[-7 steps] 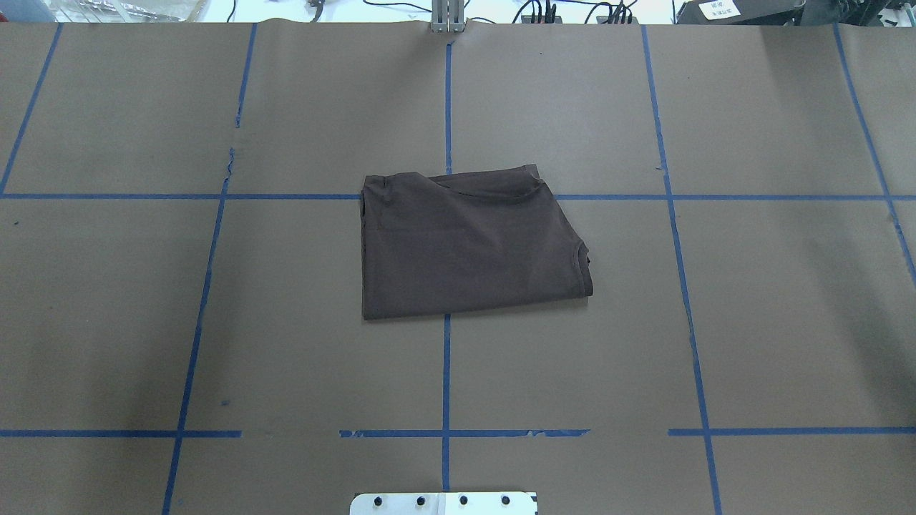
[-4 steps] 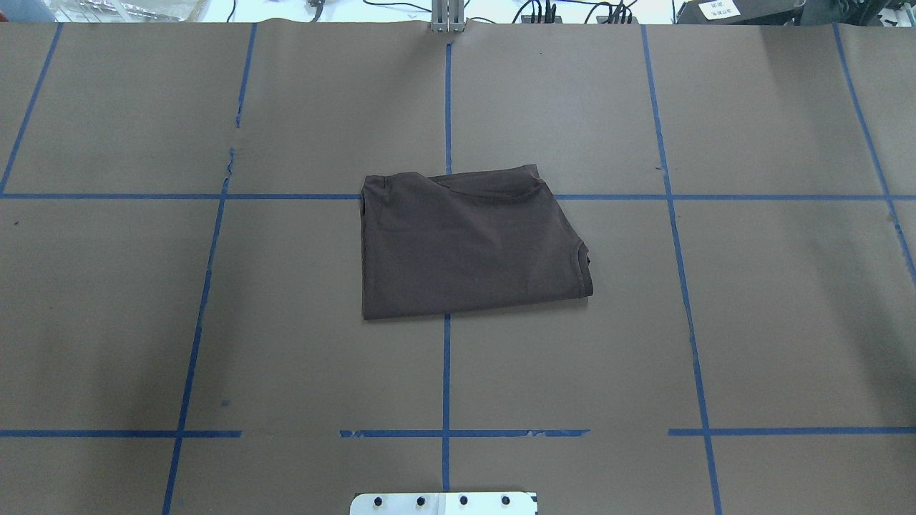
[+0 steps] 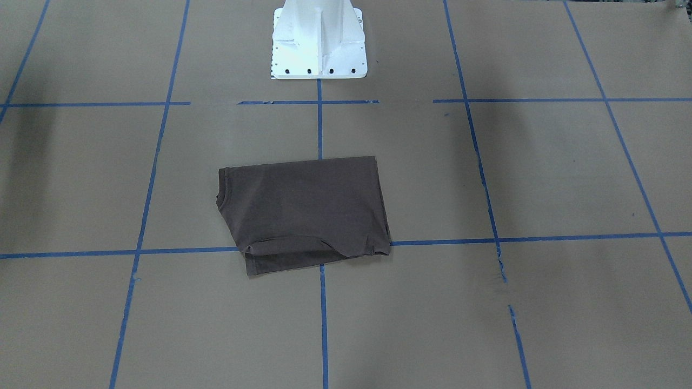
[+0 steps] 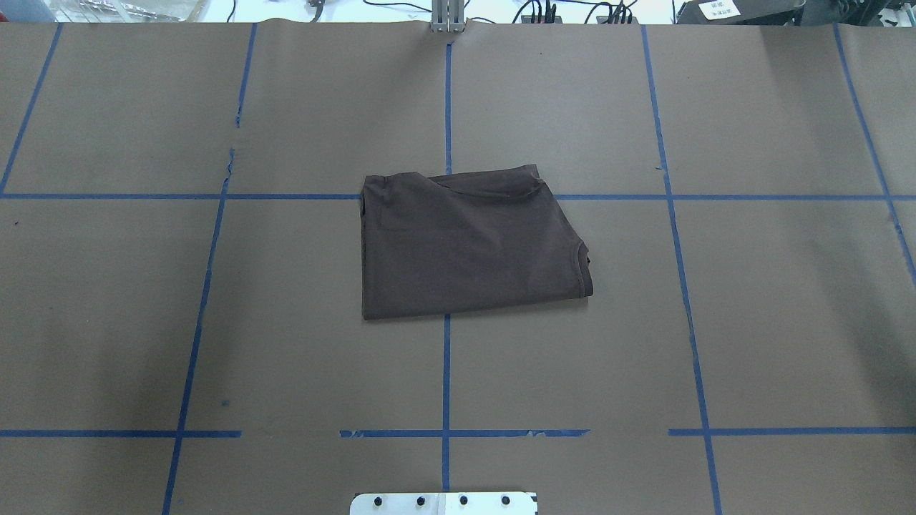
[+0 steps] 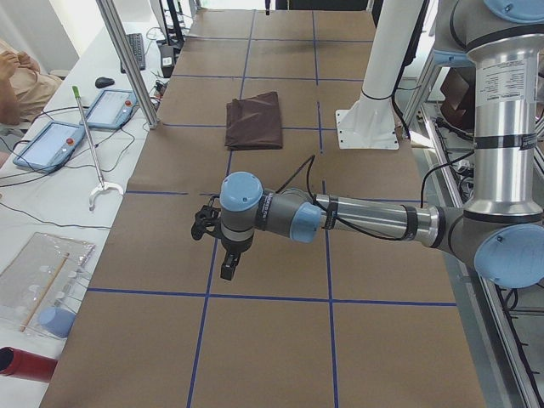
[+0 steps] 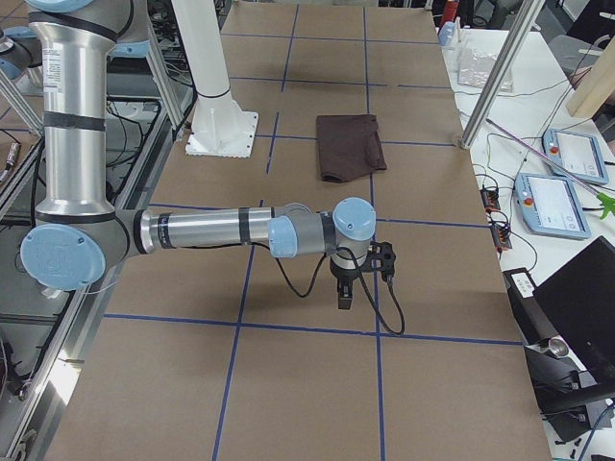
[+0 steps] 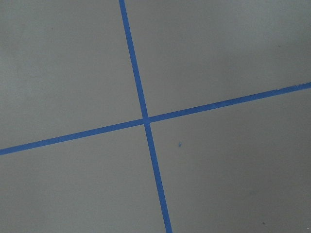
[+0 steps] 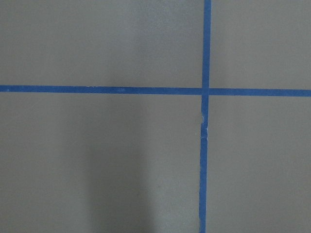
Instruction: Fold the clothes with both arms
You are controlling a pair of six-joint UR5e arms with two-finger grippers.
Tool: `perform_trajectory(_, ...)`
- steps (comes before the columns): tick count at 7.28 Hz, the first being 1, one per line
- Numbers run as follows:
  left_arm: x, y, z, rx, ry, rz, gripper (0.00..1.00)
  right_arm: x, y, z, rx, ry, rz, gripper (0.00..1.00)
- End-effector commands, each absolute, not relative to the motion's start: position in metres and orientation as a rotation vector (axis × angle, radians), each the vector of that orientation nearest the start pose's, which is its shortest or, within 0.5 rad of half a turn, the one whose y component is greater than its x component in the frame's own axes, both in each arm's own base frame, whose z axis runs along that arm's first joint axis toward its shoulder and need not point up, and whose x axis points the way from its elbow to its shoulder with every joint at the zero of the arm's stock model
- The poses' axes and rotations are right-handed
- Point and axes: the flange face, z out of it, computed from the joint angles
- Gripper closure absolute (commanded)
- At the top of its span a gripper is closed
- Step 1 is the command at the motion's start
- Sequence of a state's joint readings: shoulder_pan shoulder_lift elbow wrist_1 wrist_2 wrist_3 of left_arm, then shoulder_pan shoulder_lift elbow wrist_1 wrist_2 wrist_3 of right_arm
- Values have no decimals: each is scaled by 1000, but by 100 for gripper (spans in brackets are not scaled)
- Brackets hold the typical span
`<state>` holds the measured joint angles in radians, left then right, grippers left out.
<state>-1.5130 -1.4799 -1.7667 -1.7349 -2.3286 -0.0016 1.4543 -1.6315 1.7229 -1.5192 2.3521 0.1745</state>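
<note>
The dark brown T-shirt [image 4: 465, 243] lies folded into a rough rectangle at the middle of the brown paper-covered table [image 4: 215, 322], its collar edge toward the overhead view's right. It also shows flat in the front-facing view [image 3: 308, 210]. Neither arm touches it. The left gripper [image 5: 229, 268] hangs over the table far from the shirt [image 5: 255, 119], pointing down. The right gripper [image 6: 343, 296] hangs likewise at the other end, well short of the shirt [image 6: 351, 144]. I cannot tell whether either is open or shut. Both wrist views hold only paper and blue tape lines.
The white bolted pedestal [image 3: 319, 48] stands at the robot's edge of the table. Blue tape lines [image 4: 446, 372] grid the paper. Aluminium posts [image 5: 127, 64], tablets [image 5: 106, 109] and a person's arm [image 5: 17, 81] are on the operators' side.
</note>
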Motion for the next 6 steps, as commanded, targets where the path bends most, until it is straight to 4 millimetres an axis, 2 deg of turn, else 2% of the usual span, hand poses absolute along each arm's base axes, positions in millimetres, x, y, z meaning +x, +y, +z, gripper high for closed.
perform_trajectory(1, -35, -471, 590, 228, 761, 159, 0, 8, -478, 602, 28, -793, -3, 0)
perform_trajectory(3, -35, -472, 588, 231, 762, 158, 0, 8, -478, 603, 27, -792, -1, 0)
perform_trajectory(6, -36, -477, 573, 259, 763, 170, 0, 8, -479, 602, 30, -790, -2, 0)
